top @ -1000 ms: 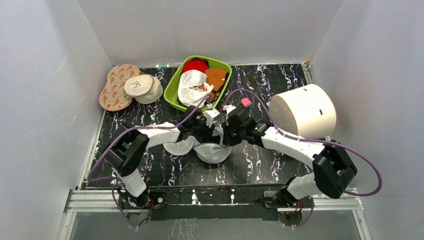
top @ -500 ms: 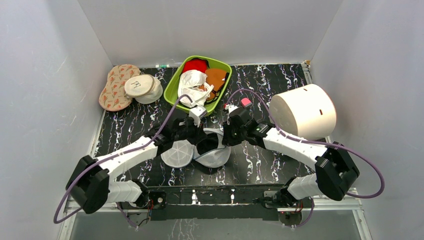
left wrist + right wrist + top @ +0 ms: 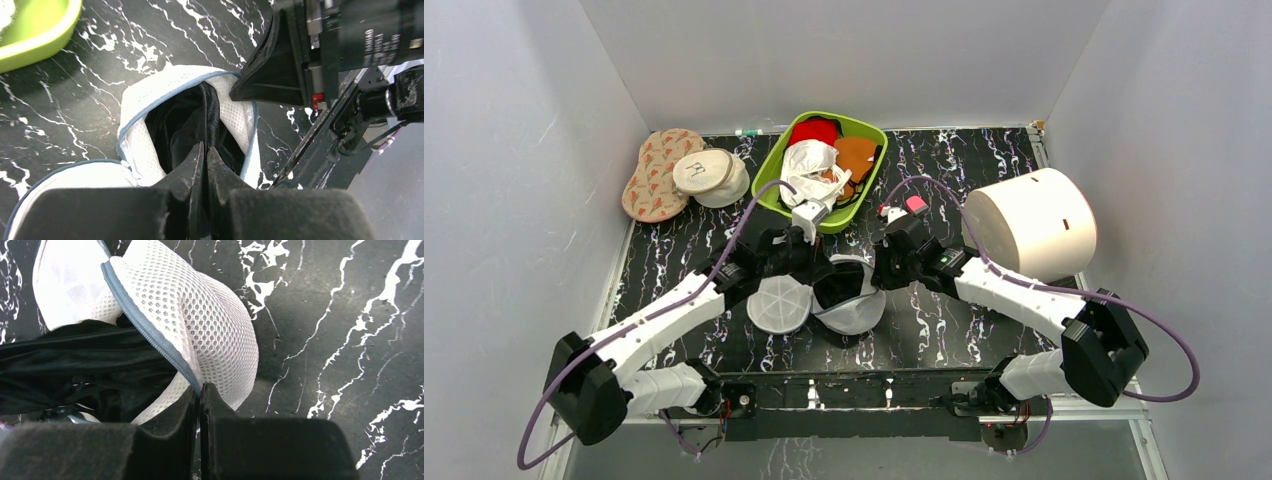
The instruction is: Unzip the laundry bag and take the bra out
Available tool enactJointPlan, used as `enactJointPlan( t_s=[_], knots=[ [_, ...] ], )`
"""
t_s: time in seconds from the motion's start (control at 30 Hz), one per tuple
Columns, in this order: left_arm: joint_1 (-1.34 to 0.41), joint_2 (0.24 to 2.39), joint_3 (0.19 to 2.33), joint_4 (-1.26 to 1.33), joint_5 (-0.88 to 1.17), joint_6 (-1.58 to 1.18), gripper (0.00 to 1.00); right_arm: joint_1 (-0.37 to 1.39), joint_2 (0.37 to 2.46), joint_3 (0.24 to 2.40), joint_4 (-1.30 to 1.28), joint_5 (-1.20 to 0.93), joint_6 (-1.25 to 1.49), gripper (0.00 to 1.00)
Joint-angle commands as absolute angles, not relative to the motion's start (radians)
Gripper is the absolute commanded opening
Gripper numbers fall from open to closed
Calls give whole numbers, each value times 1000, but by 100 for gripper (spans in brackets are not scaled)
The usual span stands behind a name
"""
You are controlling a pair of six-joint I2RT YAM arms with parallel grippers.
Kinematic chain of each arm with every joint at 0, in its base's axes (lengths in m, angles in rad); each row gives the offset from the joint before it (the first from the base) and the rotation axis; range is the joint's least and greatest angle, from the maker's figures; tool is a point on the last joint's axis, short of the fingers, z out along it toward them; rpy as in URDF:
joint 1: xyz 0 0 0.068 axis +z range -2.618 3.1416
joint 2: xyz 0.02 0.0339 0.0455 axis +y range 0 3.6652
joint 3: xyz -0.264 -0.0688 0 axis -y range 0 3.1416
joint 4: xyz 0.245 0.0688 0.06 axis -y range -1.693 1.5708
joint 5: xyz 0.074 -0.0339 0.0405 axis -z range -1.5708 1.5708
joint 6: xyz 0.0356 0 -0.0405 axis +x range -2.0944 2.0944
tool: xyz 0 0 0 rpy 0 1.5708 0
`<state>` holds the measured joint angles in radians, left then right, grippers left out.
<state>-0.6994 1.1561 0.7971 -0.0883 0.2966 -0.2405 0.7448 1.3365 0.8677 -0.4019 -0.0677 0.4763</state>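
The laundry bag [image 3: 856,315] is seen lying unzipped near the middle of the black marbled table [image 3: 984,330], just in front of the green basket [image 3: 773,186]. Its two white mesh halves are spread apart: one half [image 3: 779,306] is laid flat toward the left arm, and the other is propped up as an open cup. A grey-blue zipper line [image 3: 150,335] can be followed round the rim.

The bra [image 3: 182,127] is found as dark, glossy black fabric and is still lodged inside the cupped half, with part of it drawn up above the rim.

The left gripper [image 3: 204,150] is raised above the opening. Its fingers are pressed together, and a fold of the black fabric is pinched between them.

The right gripper [image 3: 200,392] is set at the far right edge of the bag. Its fingers are also closed tight, and the mesh wall is clamped between them right at the zipper line. In the left wrist view one of its black fingers [image 3: 270,65] is seen touching the rim.

White, red and orange garments are heaped in the basket. A large white cylinder [image 3: 1029,222] is stood to the right, well apart from the bag. A cream round cap [image 3: 700,173] with a black mark is rested on a patterned pad [image 3: 650,180] at the far left corner.
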Motion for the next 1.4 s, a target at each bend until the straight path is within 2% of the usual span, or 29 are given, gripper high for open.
enactJointPlan(
  t_s=[0.0, 0.37, 0.67, 1.0, 1.23, 1.37],
  knots=[
    [-703, 1048, 895, -237, 226, -238, 0, 742, 1286, 877, -403, 52, 530, 0],
    [-703, 819, 978, -304, 56, -306, 0, 742, 1311, 867, -387, 16, 543, 0],
    [-703, 815, 1151, -358, -36, -319, 0, 741, 1315, 856, -375, -5, 545, 0],
    [-703, 942, 1376, -416, -131, -268, 0, 742, 1315, 845, -369, -12, 547, 0],
    [-701, 1134, 1498, -490, -304, -281, 0, 742, 1313, 841, -366, -18, 549, 0],
    [-660, 1301, 1617, -491, -267, -275, 0, 741, 1311, 844, -369, -17, 548, 0]
  ],
)
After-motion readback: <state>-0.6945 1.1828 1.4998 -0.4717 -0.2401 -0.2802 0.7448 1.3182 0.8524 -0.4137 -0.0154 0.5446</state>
